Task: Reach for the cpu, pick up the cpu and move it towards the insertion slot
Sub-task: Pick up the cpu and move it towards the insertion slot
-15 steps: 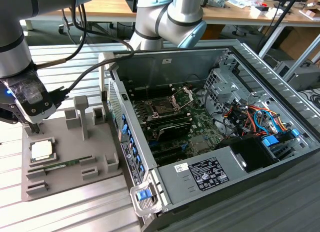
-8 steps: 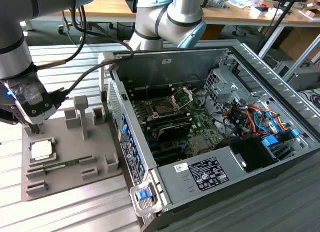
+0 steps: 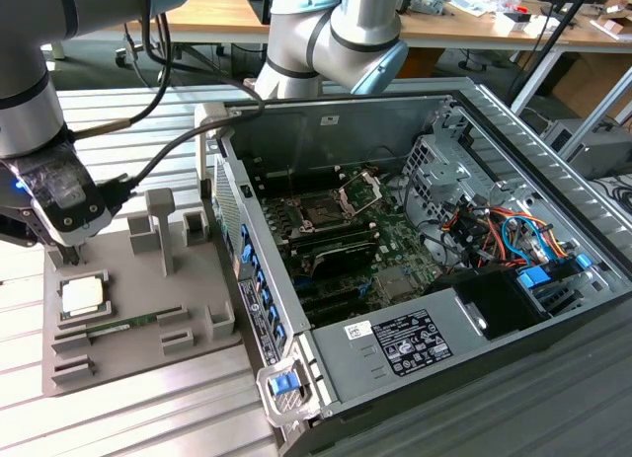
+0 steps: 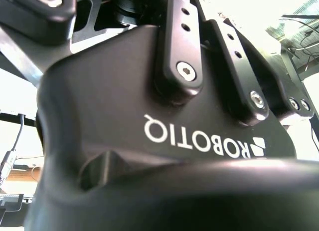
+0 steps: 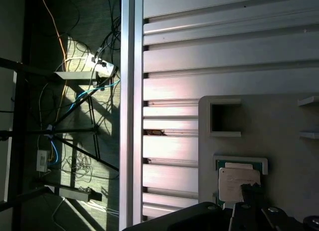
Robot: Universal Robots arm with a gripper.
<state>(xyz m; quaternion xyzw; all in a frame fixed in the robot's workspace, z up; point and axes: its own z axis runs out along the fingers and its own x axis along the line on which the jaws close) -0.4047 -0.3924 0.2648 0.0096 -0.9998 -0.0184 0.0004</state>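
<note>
While the cpu [image 3: 82,297] lies in its recess of the grey tray [image 3: 148,353], the gripper [image 3: 67,255] hangs just above it, its fingers shut together; farther off, the insertion slot [image 3: 321,210] sits inside the open computer case [image 3: 326,131].

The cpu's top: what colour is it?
Pale silvery beige; the cpu shows best in the exterior view.

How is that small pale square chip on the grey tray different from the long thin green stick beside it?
The cpu, a pale silvery-beige chip, is square; the green memory stick is long and narrow. The cpu sits just below the robot's black gripper; the memory stick lies farther from it. Both rest in the grey plastic tray.
</note>
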